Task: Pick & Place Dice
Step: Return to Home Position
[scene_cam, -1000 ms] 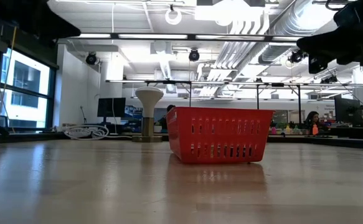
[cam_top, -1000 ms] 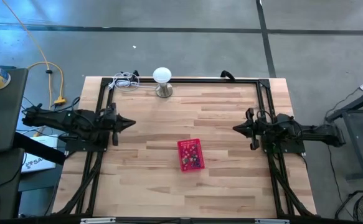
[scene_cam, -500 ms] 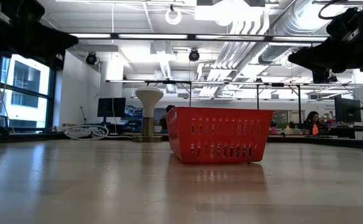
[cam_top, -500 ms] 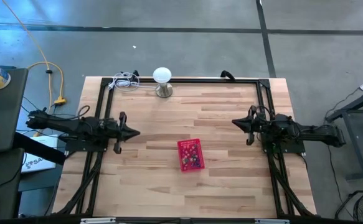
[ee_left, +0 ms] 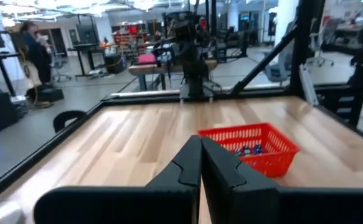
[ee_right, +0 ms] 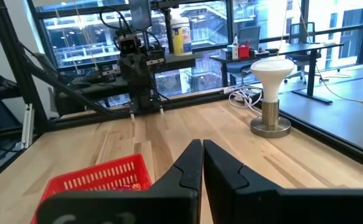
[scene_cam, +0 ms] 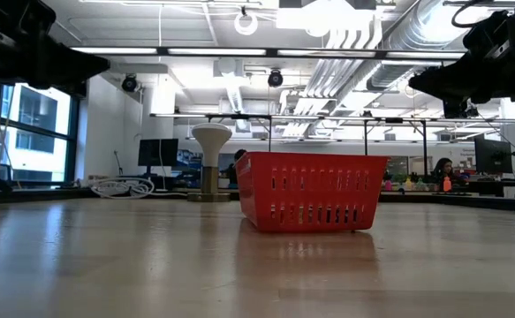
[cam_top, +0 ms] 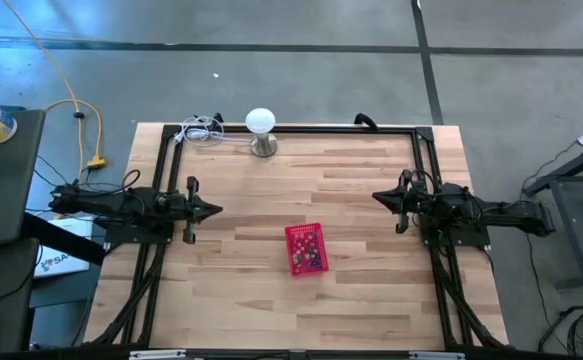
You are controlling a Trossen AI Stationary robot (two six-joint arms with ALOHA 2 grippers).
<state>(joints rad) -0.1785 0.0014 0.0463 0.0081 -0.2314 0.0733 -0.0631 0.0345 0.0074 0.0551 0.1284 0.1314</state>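
Now we see left hand (cam_top: 214, 211) and right hand (cam_top: 376, 197), both closed, well apart from the red basket (scene_cam: 310, 190), open counter (cam_top: 361, 290) between

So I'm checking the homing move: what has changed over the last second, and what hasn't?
The left gripper slid a little toward the table's middle and its front edge. The right gripper eased slightly toward the back edge, where the lamp stands. Both are shut and empty; nothing was picked up or released. The red basket, the dice in it and the lamp stayed put.
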